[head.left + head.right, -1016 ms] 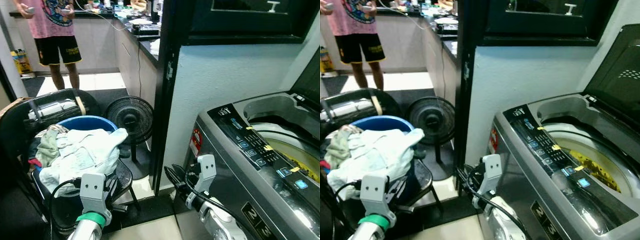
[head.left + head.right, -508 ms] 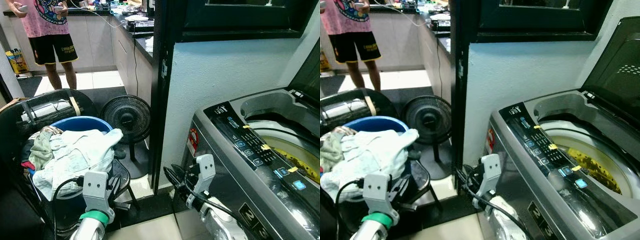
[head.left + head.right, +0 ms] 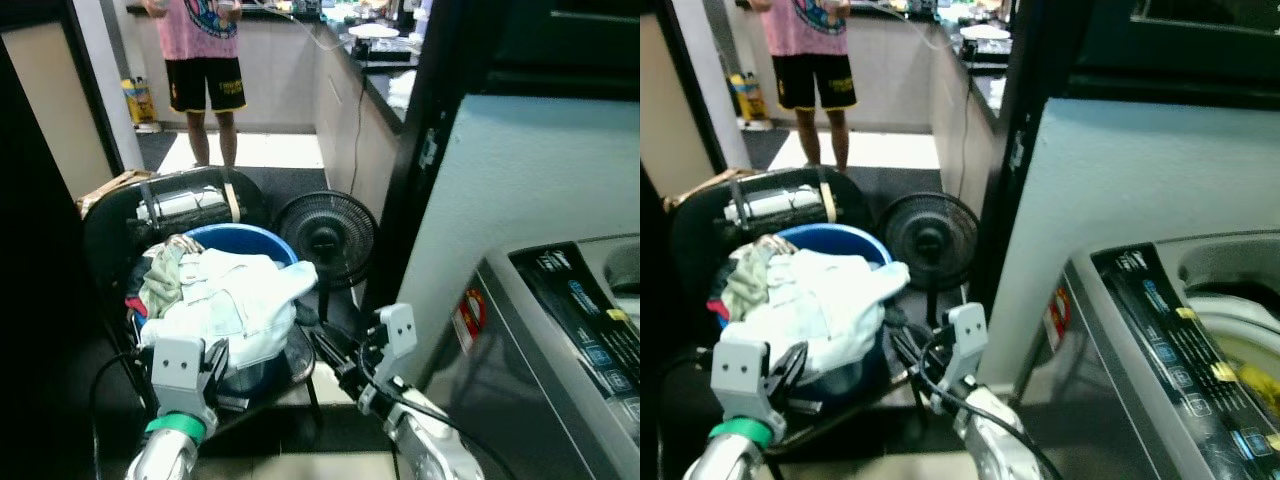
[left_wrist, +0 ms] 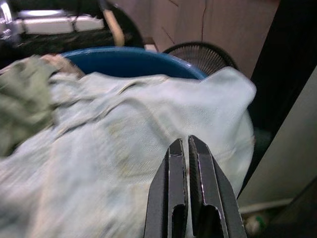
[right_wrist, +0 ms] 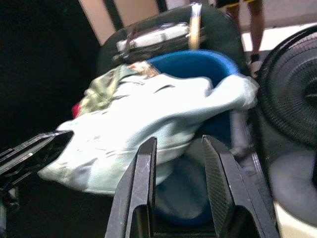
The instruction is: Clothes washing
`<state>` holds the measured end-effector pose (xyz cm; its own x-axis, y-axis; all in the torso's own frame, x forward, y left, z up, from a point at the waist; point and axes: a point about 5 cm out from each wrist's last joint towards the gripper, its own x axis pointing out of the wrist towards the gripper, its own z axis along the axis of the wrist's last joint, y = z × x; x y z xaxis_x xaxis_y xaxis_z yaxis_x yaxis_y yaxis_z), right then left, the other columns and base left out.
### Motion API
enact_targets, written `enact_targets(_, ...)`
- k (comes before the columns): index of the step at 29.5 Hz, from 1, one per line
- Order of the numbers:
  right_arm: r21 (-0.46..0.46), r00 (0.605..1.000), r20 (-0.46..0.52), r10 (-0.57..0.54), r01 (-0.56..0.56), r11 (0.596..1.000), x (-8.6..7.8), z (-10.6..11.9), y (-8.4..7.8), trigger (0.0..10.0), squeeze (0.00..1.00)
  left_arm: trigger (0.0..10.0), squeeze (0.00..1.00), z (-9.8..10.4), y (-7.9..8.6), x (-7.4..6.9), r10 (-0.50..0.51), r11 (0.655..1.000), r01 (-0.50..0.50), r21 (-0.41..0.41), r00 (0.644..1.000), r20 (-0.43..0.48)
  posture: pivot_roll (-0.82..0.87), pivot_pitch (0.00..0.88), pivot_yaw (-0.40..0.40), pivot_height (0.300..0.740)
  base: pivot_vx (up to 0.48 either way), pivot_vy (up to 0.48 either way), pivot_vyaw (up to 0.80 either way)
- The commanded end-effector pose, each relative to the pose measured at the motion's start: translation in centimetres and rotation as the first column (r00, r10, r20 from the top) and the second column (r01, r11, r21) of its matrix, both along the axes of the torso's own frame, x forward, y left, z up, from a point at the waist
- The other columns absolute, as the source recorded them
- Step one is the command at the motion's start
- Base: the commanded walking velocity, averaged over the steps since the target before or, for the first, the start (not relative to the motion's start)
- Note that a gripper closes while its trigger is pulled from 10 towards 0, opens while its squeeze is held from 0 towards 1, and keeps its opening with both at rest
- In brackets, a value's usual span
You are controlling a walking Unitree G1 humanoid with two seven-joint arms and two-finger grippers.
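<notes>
Clothes (image 3: 225,305) lie heaped in a round blue plastic basin (image 3: 262,241): a pale, soft, rumpled garment of woven cloth on top, spilling over the rim toward the fan, with an olive-green piece (image 3: 160,285) and a scrap of red beneath it at the far side. The basin sits on a dark chair (image 3: 110,222) with a curved back.

Left gripper (image 4: 188,148) hovers just in front of the pale cloth, its two long black fingers pressed almost together with only a thin slit between them, holding nothing. Right gripper (image 5: 178,168) is near the basin's side toward the fan, its fingers set a moderate gap apart, also empty, pointed at the hanging fold of cloth and the blue wall below it.

Beside the basin stands a black floor fan (image 3: 326,238) with a round wire grille. On the right is the grey, glossy washing machine (image 3: 570,340) with a dark control panel. A person (image 3: 204,45) in a pink shirt and black shorts stands in the background by a counter.
</notes>
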<state>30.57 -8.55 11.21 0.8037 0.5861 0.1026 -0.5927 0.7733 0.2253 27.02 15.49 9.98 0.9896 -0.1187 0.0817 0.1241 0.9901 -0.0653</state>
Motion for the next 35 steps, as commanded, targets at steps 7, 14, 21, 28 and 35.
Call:
enact_targets(7, 0.041, 0.999, 0.0, -0.048, 0.048, 0.998, 0.1, 0.3, -0.8, 10.0, 0.0, 10.0, 0.0, -0.3, -0.3, 0.1, -0.015, 1.0, 0.015, -0.006, 1.0, -0.019, -0.01, 0.016, 0.013, 0.74, 0.35, 0.0, 0.0)
enact_targets(14, 0.079, 0.996, 0.056, -0.066, 0.062, 0.995, 0.8, 2.2, -0.8, 10.0, 0.0, 10.0, 0.0, 0.0, -0.2, 0.4, -0.014, 1.0, 0.014, -0.008, 1.0, -0.012, -0.01, 0.025, 0.019, 0.74, 0.345, 0.0, 0.34)
enact_targets(21, 0.173, 0.995, 0.08, -0.061, 0.046, 0.984, 1.2, 4.3, -0.6, 10.0, 0.0, 10.0, 0.0, 0.0, -0.2, 0.5, 0.0, 0.999, 0.0, -0.034, 1.0, -0.017, -0.01, 0.029, 0.019, 0.74, 0.178, 0.0, 0.23)
enact_targets(28, 0.271, 0.996, 0.093, -0.014, -0.012, 0.962, 1.2, 5.7, 0.1, 10.0, 0.0, 10.0, 0.0, 0.1, -0.1, 0.6, 0.003, 0.999, -0.004, -0.039, 1.0, -0.016, -0.01, 0.028, 0.018, 0.74, 0.0, 0.0, 0.0)
enact_targets(35, 0.203, 0.997, 0.071, 0.04, -0.054, 0.978, 1.2, 5.2, 0.6, 10.0, 0.0, 10.0, 0.0, 0.1, 0.0, 0.7, 0.002, 1.0, -0.003, -0.029, 1.0, -0.015, -0.01, 0.032, 0.019, 0.74, 0.0, 0.0, 0.0)
